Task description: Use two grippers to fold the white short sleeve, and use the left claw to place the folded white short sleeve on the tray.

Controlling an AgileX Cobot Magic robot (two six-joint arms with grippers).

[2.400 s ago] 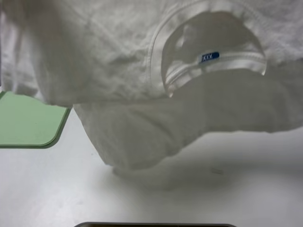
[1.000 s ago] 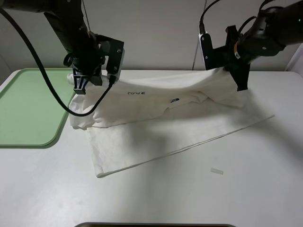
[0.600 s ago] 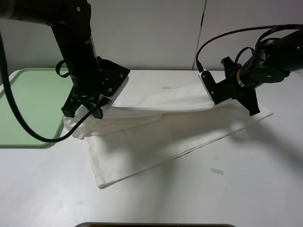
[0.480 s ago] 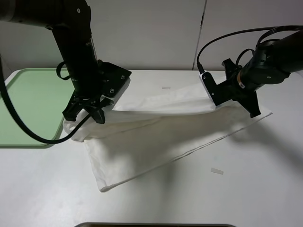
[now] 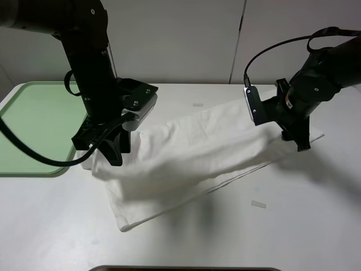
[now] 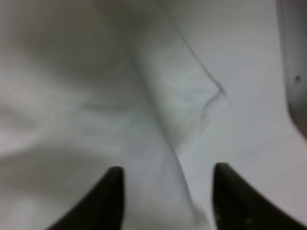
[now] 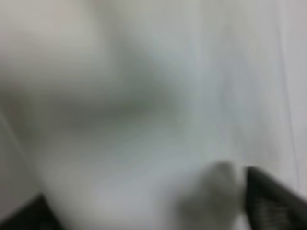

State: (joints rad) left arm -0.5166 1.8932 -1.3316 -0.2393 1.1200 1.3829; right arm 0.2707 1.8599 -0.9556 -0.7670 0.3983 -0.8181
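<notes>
On the table [image 5: 271, 237], left claw [image 5: 101, 152] and right gripper [image 5: 299, 139] gape at white short sleeve [image 5: 192, 152] ends.

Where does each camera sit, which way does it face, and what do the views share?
Exterior high: mounted high in front, looking down across the table at the shirt and tray; the left gripper and right gripper show.
Left wrist: behind the left gripper, looking past its spread fingers down at the shirt.
Right wrist: behind the right gripper, close over the shirt, blurred; two dark fingers show.
Shared: all three see the shirt.
</notes>
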